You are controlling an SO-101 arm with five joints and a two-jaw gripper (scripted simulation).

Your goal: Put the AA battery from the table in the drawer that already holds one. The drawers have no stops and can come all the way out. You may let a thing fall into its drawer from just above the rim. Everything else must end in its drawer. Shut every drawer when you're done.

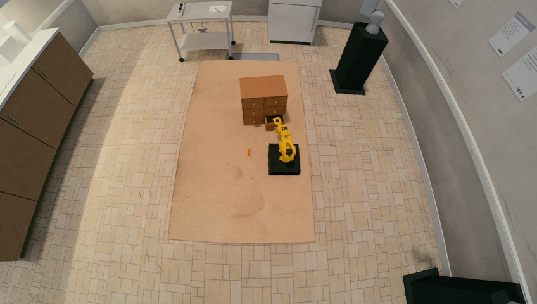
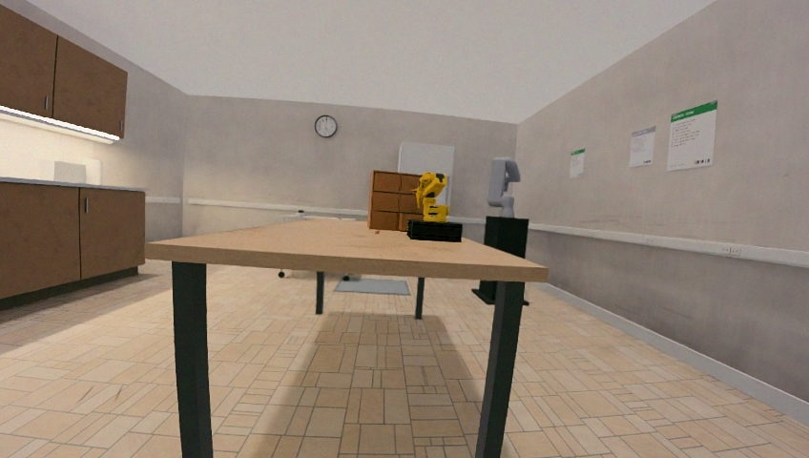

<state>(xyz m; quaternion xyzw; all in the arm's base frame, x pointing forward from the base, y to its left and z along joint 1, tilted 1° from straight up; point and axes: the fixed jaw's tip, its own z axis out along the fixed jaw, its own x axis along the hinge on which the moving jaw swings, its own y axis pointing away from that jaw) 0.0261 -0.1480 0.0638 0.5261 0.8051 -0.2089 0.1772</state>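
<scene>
The AA battery (image 1: 248,152) is a small orange stick lying on the table, left of my black base (image 1: 284,159); it shows as a speck in the exterior view (image 2: 377,231). The brown chest of drawers (image 1: 263,98) stands behind it, also seen in the exterior view (image 2: 391,199). Its bottom right drawer (image 1: 270,122) is pulled out a little; the other drawers are shut. My gripper (image 1: 277,120) hovers over that open drawer's front, fingers narrow with nothing seen between them. The inside of the drawer is too small to make out.
The table's right edge runs close to my base. Off the table, a black pedestal (image 1: 358,56) with a grey arm stands to the back right, and a white cart (image 1: 201,26) stands behind the table.
</scene>
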